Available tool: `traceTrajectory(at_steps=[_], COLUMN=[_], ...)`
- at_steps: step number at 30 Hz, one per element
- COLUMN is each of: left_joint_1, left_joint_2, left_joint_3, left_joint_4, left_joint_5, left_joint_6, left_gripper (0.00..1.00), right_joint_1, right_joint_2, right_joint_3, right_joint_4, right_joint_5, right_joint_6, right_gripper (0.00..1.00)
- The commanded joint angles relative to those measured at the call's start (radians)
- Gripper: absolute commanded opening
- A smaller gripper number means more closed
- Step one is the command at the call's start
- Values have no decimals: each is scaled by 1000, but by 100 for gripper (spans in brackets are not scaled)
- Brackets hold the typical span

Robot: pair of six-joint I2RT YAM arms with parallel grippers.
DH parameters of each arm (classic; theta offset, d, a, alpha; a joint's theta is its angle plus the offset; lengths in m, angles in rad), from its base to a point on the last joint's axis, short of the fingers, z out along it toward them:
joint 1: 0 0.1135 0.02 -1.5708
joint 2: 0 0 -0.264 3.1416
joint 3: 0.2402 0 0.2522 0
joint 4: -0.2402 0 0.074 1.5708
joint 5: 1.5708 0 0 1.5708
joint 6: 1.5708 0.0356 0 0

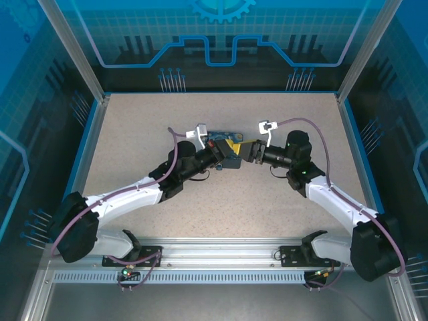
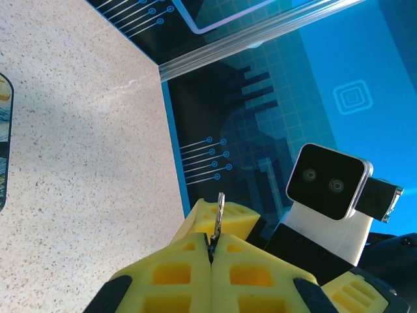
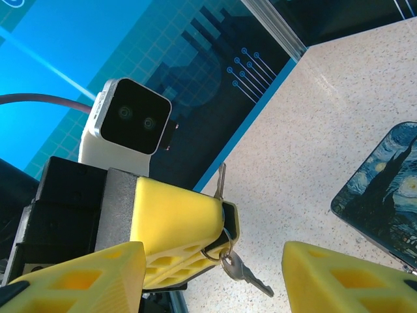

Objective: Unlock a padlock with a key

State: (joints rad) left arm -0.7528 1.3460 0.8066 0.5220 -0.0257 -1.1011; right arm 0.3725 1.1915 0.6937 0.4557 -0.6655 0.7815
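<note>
My left gripper [image 2: 211, 246] is shut on the key [image 2: 220, 210], a thin silvery blade that sticks up from between its yellow fingers. In the right wrist view the key's tip [image 3: 221, 179] pokes above those fingers, and a ring below them carries a second hanging key [image 3: 246, 274]. My right gripper [image 3: 214, 257] is open, its two yellow fingers standing wide to either side of the left gripper's tips. Both grippers meet at the table's middle, left gripper [image 1: 231, 148] and right gripper [image 1: 249, 151]. The padlock is out of view.
A dark blue swirl-printed box [image 1: 224, 143] lies flat under the left gripper; its edge [image 3: 384, 189] shows on the right in the right wrist view. Speckled tabletop [image 1: 134, 134] spreads around, bounded by a blue rim and dark printed walls [image 1: 214, 60].
</note>
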Motion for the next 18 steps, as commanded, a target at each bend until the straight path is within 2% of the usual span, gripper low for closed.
traceTrajectory(at_steps=[1, 14, 18], left_joint_1=[-10, -21, -23], left_joint_2=[-18, 2, 7], left_joint_3=[-13, -49, -43], left_joint_4=[68, 205, 201], left_joint_5=[-57, -72, -73], left_joint_6=[-6, -19, -20], left_gripper=[0, 0, 0], right_joint_1=[11, 40, 42], right_joint_2=[13, 52, 55], right_joint_3=[11, 13, 15], right_joint_4=[67, 136, 132], right_joint_5=[-19, -41, -33], right_joint_6=[10, 62, 61], right_gripper=[58, 46, 31])
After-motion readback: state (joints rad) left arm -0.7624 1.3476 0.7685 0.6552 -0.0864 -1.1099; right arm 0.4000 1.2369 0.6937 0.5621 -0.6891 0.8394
